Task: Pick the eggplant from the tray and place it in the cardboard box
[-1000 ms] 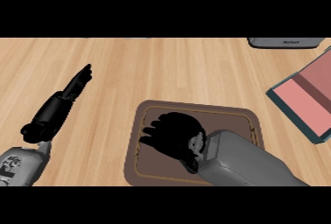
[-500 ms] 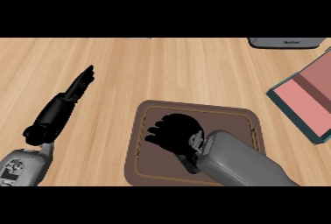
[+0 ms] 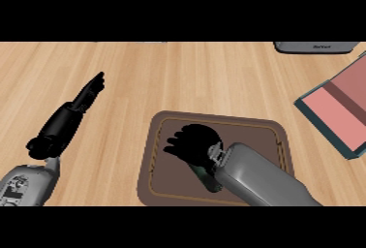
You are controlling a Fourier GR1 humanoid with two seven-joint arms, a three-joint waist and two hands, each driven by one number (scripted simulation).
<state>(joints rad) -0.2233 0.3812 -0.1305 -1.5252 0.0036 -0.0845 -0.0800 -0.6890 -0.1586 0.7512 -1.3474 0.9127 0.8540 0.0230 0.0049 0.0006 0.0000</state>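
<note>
Right hand (image 3: 191, 145) over the brown tray (image 3: 268, 131) — fingers curled, grasp unclear; eggplant hidden — left hand (image 3: 82, 99) straight-fingered.

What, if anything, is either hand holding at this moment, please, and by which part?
The right hand is curled down over the tray, hiding whatever lies beneath it, so a hold cannot be told. The left hand holds nothing.

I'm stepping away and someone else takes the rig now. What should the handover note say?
Right hand: down over the brown tray, fingers curled; the eggplant is hidden under it, so a hold cannot be confirmed.
Left hand: open, fingers straight, held over the counter at left.
Cardboard box: at the right edge.
Done: the reach to the tray.
Left: lift, carry to the box, release.
</note>
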